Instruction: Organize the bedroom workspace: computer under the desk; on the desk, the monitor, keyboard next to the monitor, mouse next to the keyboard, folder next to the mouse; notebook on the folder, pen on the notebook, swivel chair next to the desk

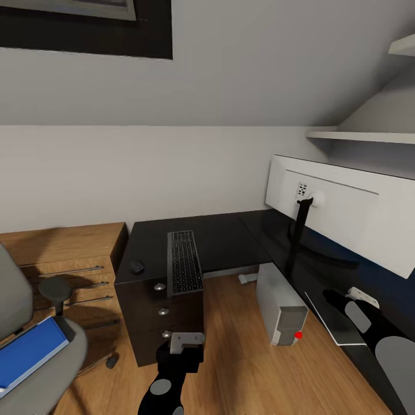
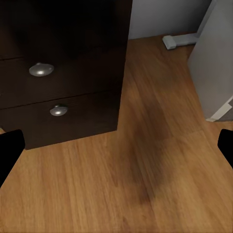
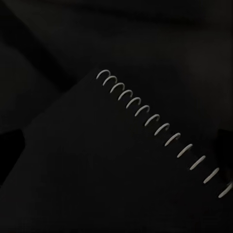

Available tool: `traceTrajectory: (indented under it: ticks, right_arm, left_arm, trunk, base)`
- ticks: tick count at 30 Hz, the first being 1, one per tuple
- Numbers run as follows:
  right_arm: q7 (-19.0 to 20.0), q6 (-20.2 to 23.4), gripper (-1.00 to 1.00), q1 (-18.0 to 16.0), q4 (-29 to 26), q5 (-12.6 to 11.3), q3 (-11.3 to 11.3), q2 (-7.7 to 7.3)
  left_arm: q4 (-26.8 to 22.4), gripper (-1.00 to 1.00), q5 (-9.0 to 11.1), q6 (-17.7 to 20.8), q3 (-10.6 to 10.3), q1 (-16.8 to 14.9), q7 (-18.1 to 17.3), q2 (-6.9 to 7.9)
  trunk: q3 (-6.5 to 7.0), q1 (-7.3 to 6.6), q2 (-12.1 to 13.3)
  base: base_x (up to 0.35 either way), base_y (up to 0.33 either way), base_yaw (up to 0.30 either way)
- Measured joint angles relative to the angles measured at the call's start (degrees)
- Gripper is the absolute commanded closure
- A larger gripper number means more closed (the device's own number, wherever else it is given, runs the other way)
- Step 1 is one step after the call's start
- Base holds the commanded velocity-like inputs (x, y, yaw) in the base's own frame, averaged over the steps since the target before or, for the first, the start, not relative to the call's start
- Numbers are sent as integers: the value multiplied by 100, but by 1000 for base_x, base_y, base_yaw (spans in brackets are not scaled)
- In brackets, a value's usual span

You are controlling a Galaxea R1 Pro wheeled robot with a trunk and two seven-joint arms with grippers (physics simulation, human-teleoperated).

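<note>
Computer (image 1: 280, 308) crowds under-desk gap; floor (image 1: 230, 357) open

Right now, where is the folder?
In the head view the folder lies on the seat of the swivel chair at lower left, in front of the wooden drawer unit and left of the desk.

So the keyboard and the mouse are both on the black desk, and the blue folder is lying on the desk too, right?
Not quite. The keyboard and the mouse are on the black desk, but the blue folder is lying on the seat of the swivel chair, not on the desk. The head view shows it.
</note>
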Motion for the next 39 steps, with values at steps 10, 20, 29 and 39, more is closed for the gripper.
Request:
traceTrajectory:
  ticks: [10,20,29,39]
  right_arm:
    - [-6,-5,-100,0,1,30,3,2]
    - [-7,-10,-100,0,4,31,2,0]
    - [-8,-11,-100,0,3,34,2,3]
    - [-7,-11,-100,0,3,42,2,3]
  left_arm:
    - [-1,-100,0,2,1,0,1,0]
    - [0,-100,0,1,0,0,0,-1]
    - [0,-100,-1,1,0,0,0,-1]
    - [0,-100,0,1,0,0,0,-4]
  trunk:
    - [0,0,0]
    - [0,0,0]
    - [0,0,0]
    - [0,0,0]
  base:
    - [-2,69,0]
    - [0,79,0]
    - [0,12,0]
    - [0,3,0]
